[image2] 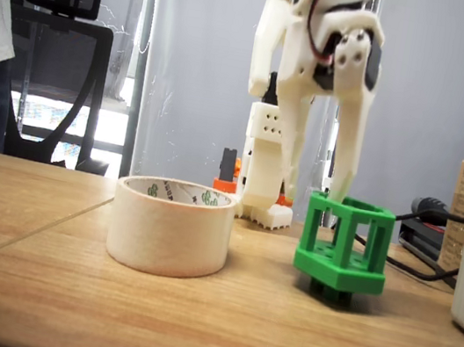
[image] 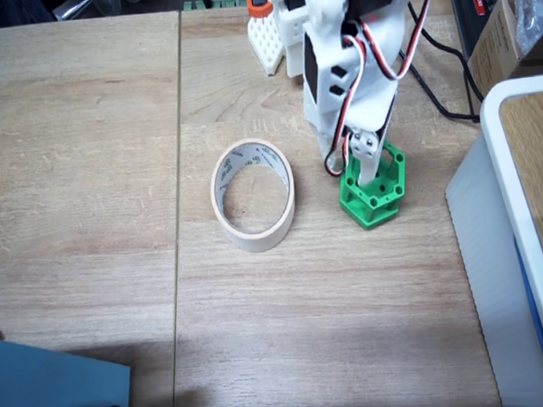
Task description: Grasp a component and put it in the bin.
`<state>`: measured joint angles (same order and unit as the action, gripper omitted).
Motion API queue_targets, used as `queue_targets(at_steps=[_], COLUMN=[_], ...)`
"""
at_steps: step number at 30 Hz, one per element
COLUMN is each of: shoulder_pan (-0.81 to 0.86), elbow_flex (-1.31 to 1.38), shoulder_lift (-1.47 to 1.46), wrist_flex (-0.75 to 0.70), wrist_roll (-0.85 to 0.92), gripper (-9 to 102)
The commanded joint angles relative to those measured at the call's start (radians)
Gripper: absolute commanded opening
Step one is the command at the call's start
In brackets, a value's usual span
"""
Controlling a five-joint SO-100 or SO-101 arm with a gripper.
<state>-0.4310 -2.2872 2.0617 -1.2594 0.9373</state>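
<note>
Surface: pale wood-grain table [image: 83,179], matte.
Gripper [image: 370,173]: white plastic, jaws parted, straddling one wall of the component; closure not confirmed.
Component [image: 375,196]: green hexagonal frame just right of the tape roll in both fixed views; likely light, rigid, slick; grip across a wall.
Bin [image: 253,208]: white container at the right edge.

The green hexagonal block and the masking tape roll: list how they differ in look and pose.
The green hexagonal block is bright green, angular and pierced by round holes; the masking tape roll is cream, smooth and round. The block is the taller of the two in the side fixed view, the roll wider. The end effector reaches into the block; the roll stands alone. Both are hollow and sit on the wooden table.
</note>
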Motion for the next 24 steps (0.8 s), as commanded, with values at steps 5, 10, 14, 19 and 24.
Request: queue_targets(at_steps=[5,10,14,19,24], shoulder_pan=[0.002,0.002,0.002,0.002,0.002], elbow_flex=[0.017,0.037,0.038,0.066,0.092], shoulder_lift=[-0.018,-0.066,-0.109,-0.126,-0.129], wrist_flex=[0.012,0.012,0.012,0.012,0.014], wrist_roll=[-0.002,-0.002,-0.002,-0.002,-0.008], gripper=[17,17,17,15,9])
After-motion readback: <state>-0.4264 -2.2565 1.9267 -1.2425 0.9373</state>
